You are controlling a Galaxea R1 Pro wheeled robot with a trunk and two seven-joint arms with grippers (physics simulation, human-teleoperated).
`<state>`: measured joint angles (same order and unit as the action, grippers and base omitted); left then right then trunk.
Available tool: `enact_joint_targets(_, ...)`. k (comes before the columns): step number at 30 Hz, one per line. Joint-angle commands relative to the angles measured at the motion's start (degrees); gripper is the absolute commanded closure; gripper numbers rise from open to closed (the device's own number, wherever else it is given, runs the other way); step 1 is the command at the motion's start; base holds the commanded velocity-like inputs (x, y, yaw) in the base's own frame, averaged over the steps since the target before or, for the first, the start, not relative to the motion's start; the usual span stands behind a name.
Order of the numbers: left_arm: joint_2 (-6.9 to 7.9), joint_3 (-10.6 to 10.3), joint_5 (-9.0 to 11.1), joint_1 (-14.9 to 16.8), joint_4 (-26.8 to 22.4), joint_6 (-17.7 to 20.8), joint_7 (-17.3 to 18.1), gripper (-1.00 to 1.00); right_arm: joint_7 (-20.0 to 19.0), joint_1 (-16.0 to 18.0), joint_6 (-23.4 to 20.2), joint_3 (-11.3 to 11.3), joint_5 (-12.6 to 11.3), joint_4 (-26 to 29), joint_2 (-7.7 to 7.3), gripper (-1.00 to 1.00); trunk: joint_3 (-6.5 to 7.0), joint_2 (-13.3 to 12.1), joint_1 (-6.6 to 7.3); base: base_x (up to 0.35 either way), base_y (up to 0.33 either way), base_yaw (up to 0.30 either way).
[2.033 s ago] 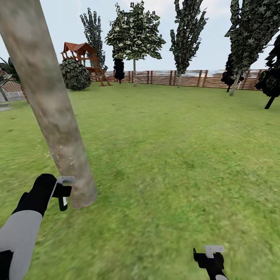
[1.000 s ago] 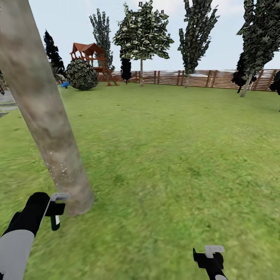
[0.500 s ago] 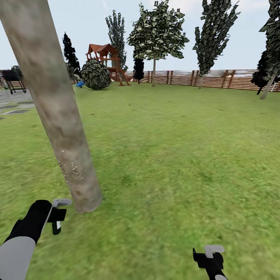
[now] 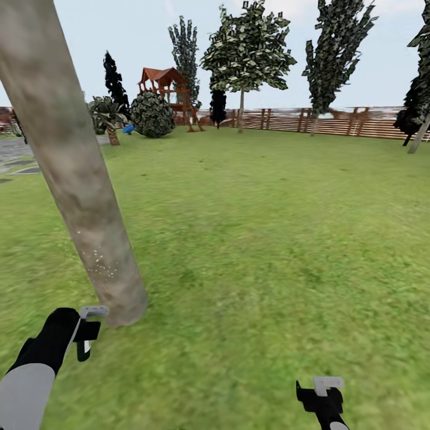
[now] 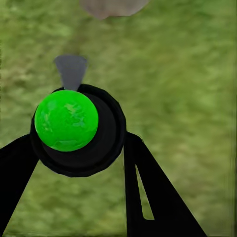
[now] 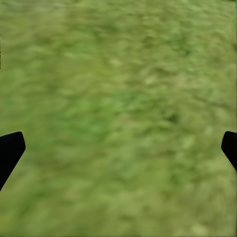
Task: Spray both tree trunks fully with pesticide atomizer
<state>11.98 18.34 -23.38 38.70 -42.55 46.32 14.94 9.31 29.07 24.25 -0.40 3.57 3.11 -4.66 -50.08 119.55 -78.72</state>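
Observation:
A thick beige-grey tree trunk [image 4: 77, 179] leans across the head view's left side, its base in the grass and pale specks low on its bark. My left gripper [image 4: 85, 335] is shut on the pesticide atomizer [image 4: 91, 322], whose grey nozzle points at the trunk base just ahead. In the left wrist view the atomizer's green cap [image 5: 66, 120] and black collar sit between the black fingers [image 5: 148, 187]. A second tree [image 4: 241, 113] with a slim pale trunk stands far back by the fence. My right gripper [image 4: 322, 399] hangs open over bare lawn [image 6: 121, 148].
Green lawn spreads ahead and to the right. A brown slat fence [image 4: 334, 122] closes the back. Far left are a short palm [image 4: 107, 119], a round shrub [image 4: 151, 113], a red play tower [image 4: 162, 83], dark conifers [image 4: 114, 74] and grey paving [image 4: 15, 156].
The whole view has swung left, bringing the palm and paving into sight. My left gripper with the atomizer now sits lower in the picture, a little back from the trunk base. The right gripper is unchanged.

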Motion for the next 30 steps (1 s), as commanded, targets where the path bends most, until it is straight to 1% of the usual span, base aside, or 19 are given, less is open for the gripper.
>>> enact_joint_targets(1,-0.04,0.2,-0.6,0.1,-0.1,0.2,0.5,1.0,0.3,0.0,0.1,0.0,0.4,0.0,0.0,-1.0,-0.05,0.0,0.01,0.0,-0.276,0.266)
enact_joint_targets(6,-0.2,0.2,-0.5,0.1,0.0,0.2,0.5,1.0,0.3,0.0,0.1,0.0,0.4,0.0,0.0,-1.0,-0.05,0.0,0.01,-0.035,-0.276,0.275)
enact_joint_targets(7,-0.47,0.2,-0.5,0.1,0.0,0.1,0.5,1.0,0.3,0.0,0.1,0.0,0.4,0.0,0.0,-1.0,-0.05,0.0,0.01,0.074,-0.274,0.276)
enact_joint_targets(9,-1.73,0.2,-0.6,0.1,0.0,0.1,0.4,1.0,0.3,0.0,0.1,0.0,0.4,0.0,0.0,-1.0,-0.05,0.0,0.01,0.151,-0.254,0.276)
enact_joint_targets(12,-1.92,0.2,-0.6,0.1,-0.1,0.1,0.4,1.0,0.3,0.0,0.1,0.0,0.4,0.0,0.0,-1.0,-0.05,0.0,0.01,0.172,-0.242,0.169)
enact_joint_targets(23,-1.99,0.2,-0.6,0.1,-0.2,0.0,0.4,1.0,0.3,0.0,0.1,-0.1,0.4,-0.1,-0.17,-1.0,-0.05,0.0,0.01,0.207,-0.217,0.01)
enact_joint_targets(30,-2.04,0.2,-0.6,0.1,-0.3,0.0,0.4,1.0,0.3,0.0,0.1,0.0,0.4,0.0,-0.09,-1.0,-0.05,0.0,0.01,0.023,-0.266,0.0)
